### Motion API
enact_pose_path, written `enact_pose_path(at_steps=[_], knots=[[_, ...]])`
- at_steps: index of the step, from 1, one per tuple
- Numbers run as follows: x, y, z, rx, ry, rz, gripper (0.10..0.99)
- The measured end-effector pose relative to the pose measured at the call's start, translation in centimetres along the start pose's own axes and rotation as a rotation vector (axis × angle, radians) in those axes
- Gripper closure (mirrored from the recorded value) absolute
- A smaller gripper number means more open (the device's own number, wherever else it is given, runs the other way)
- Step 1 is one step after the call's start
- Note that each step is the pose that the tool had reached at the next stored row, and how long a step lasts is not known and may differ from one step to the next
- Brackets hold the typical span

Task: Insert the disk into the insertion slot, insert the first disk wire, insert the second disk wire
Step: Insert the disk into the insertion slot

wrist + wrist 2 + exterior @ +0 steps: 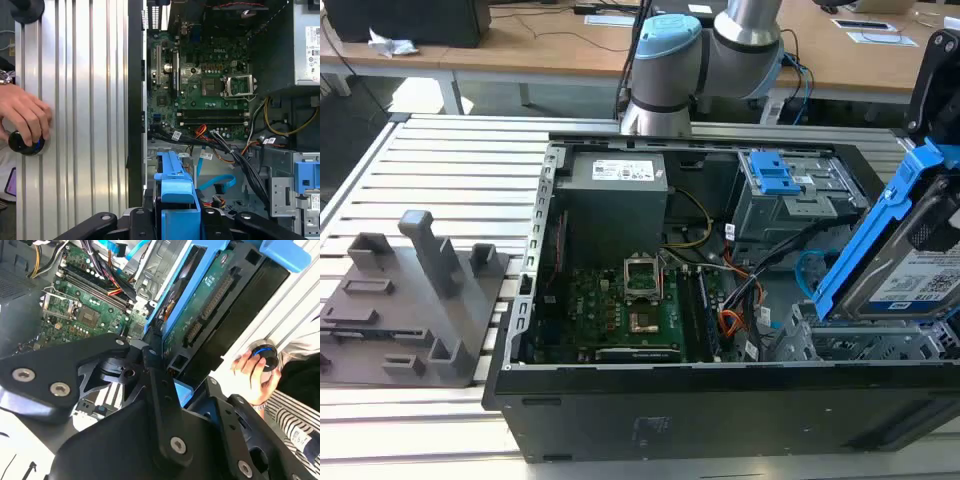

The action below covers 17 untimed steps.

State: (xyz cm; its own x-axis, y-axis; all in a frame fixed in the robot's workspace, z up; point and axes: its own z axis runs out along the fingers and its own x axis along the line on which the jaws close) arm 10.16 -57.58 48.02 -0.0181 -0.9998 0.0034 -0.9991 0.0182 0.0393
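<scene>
Step in hand: the first one, seating the drive. None of the three steps reads as finished.

- The disk [917, 272] is off the worktop [450, 160], tilted steeply, at 3 o'clock in the exterior view. Its upper end leans toward 1 o'clock. Label faces the camera.
- The pincer [177, 225] is clamped on the disk's blue caddy; the first wrist view shows the caddy between the black fingers.
- The insertion slot [850, 345] sits directly below the disk, at the 4 o'clock corner of the open computer case [620, 420]. The disk's lower edge is just above the cage's top. Contact cannot be made out. The bay looks unfilled.
- The second disk wire [220, 182] lies in a loose curl on the case floor beside the cage, well apart from the disk's connector edge. Judged not plugged in.
- The first disk wire: which cable it is cannot be told among the bundle near the motherboard [635, 310].
- A person's hand [25, 115] rests on a black knob [22, 142] on the worktop, outside the case.
</scene>
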Motion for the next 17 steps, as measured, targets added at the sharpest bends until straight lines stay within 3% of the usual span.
enact_pose_path(at_steps=[4,11,14,17], knots=[[-0.05,-0.19,1.08,0.0,-0.0002,0.0,0.722],[-0.5,-0.65,1.49,0.0,-0.0003,0.0,0.722],[-0.57,-0.82,2.64,0.0,0.0003,0.0,0.722],[-0.57,-0.85,3.1,0.0,0.0003,0.0,0.722]])
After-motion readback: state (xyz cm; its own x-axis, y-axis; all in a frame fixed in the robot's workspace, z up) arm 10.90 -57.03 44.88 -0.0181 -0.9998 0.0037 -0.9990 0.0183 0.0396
